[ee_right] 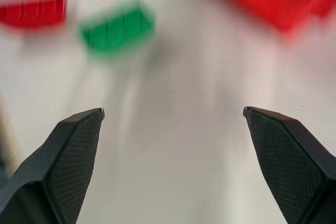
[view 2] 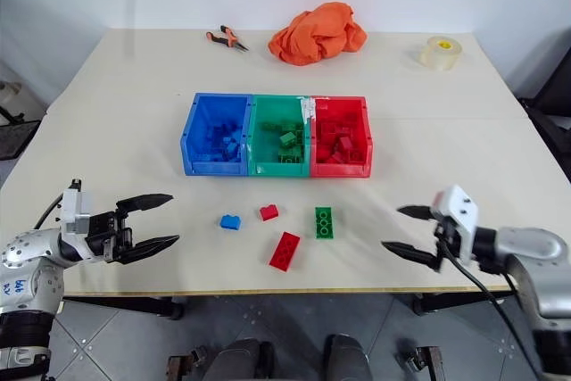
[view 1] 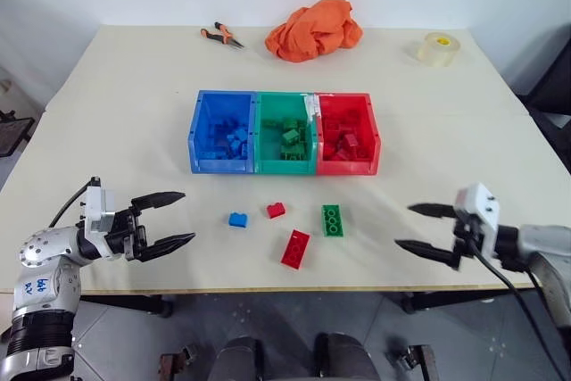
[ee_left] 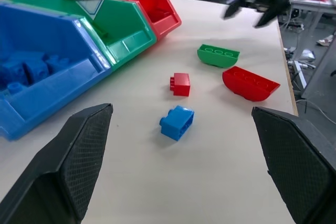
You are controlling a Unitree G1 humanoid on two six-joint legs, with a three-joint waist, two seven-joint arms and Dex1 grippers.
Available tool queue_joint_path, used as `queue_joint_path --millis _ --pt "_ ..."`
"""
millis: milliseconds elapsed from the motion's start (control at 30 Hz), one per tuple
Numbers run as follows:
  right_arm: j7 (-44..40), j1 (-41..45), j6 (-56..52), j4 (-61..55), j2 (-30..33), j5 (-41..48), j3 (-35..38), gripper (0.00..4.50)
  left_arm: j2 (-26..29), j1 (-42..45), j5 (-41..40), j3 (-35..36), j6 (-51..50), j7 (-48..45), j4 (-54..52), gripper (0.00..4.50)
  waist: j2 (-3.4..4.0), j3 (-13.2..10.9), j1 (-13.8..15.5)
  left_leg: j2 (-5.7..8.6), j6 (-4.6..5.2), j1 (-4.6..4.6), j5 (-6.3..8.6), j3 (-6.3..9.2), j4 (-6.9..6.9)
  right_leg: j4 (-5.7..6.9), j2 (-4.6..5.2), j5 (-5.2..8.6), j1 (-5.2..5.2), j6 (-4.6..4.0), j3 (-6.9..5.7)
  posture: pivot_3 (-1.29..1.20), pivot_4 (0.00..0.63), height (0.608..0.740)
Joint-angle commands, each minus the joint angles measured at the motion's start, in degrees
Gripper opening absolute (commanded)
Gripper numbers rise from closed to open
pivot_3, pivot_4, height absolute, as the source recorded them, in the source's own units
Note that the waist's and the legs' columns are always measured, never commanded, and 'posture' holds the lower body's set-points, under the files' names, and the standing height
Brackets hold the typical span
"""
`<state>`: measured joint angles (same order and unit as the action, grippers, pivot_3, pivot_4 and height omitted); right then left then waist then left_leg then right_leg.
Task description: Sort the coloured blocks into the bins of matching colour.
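Hovering with jaws spread and empty: left gripper (view 1: 175,218) and right gripper (view 1: 412,227). Lying between the two, apart from both: short blue block (view 1: 237,219), short red block (view 1: 276,211), long red block (view 1: 295,248), long green block (view 1: 332,220). Sitting beyond them: bins (view 1: 284,165).

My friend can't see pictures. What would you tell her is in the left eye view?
Four toy bricks, a blue brick, a short red brick, a long red brick and a green brick, lie on a table before joined blue, green and red bins. The left gripper and right gripper are open, holding nothing.
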<state>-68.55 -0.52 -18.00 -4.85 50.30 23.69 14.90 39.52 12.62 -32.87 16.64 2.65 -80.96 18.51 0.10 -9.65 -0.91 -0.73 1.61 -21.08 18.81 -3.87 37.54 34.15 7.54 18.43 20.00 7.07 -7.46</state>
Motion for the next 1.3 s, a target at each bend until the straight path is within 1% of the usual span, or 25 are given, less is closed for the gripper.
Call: queue_joint_path --millis 33,167,267,367,600,867,1167,1267,1300 --pt "-0.61 -2.11 1.06 -3.62 1.22 1.40 2.97 4.44 0.58 1.52 0.48 -0.27 0.60 -1.11 0.53 4.50 0.00 0.00 -0.10 -0.06 0.00 0.02 0.00 -0.01 0.00 -0.13 -0.01 0.00 -0.08 0.00 -0.02 0.00 0.150 0.740" --pt "0.91 -1.12 2.43 -3.88 0.39 -0.40 0.78 4.44 0.10 2.92 0.76 -1.05 0.25 -1.28 0.78 4.50 0.00 0.00 0.14 -0.06 0.00 0.06 0.00 0.03 0.01 -0.17 0.02 0.00 -0.15 0.00 -0.04 0.00 0.150 0.740" --pt "3.69 4.65 2.79 -4.00 -3.08 -2.01 -4.87 4.44 -0.29 3.30 0.78 -1.73 -0.36 -0.95 -0.18 4.50 -0.01 0.00 0.08 -0.06 0.00 0.07 0.00 0.04 0.03 -0.17 0.04 0.00 -0.16 0.00 -0.03 0.00 0.150 0.740" --pt "4.22 10.19 4.01 -2.43 -5.91 -4.37 -10.22 4.44 -0.40 3.08 0.55 -2.04 -1.01 -0.42 -1.73 4.50 0.01 -0.01 0.17 -0.08 -0.01 0.04 0.00 0.07 0.05 -0.18 0.03 0.00 -0.15 0.00 -0.04 0.00 0.150 0.740" --pt "3.10 21.94 9.90 6.98 -11.06 -10.15 -19.88 4.44 -0.87 0.52 -0.30 -1.57 -2.57 1.57 -6.43 4.50 0.01 -0.01 0.85 0.04 0.03 -0.03 0.02 0.19 0.20 -0.09 0.00 0.00 -0.17 0.00 -0.09 0.00 0.150 0.740" --pt "-1.06 27.79 14.87 15.90 -14.60 -13.56 -26.20 4.44 -1.87 -5.10 -1.31 0.32 -3.77 5.38 -12.24 4.50 0.02 -0.02 0.55 0.03 0.04 -0.02 0.02 0.31 0.22 -0.08 0.00 0.00 -0.25 0.00 -0.07 0.00 0.150 0.740" --pt "-1.46 30.30 16.58 20.75 -17.24 -14.49 -27.11 4.44 -2.33 -7.51 -1.65 0.78 -3.60 7.58 -14.48 4.50 0.01 -0.01 0.16 -0.05 0.02 0.03 0.03 0.31 0.23 -0.08 0.01 0.00 -0.30 0.00 -0.07 0.00 0.150 0.740" --pt "-1.67 30.16 15.60 19.72 -18.14 -12.98 -26.40 3.88 -2.35 -7.84 -1.61 0.85 -3.46 8.07 -14.63 4.50 0.01 -0.01 -0.21 -0.07 0.01 0.03 0.03 0.33 0.23 -0.07 0.02 0.00 -0.30 0.00 -0.06 0.00 0.150 0.740" --pt "-1.76 29.99 15.18 19.24 -18.50 -12.36 -26.11 3.56 -2.36 -7.92 -1.57 0.84 -3.41 8.17 -14.61 4.50 0.01 -0.01 -0.41 -0.07 0.00 0.02 0.03 0.34 0.23 -0.07 0.02 0.00 -0.29 0.00 -0.06 0.00 0.150 0.740"
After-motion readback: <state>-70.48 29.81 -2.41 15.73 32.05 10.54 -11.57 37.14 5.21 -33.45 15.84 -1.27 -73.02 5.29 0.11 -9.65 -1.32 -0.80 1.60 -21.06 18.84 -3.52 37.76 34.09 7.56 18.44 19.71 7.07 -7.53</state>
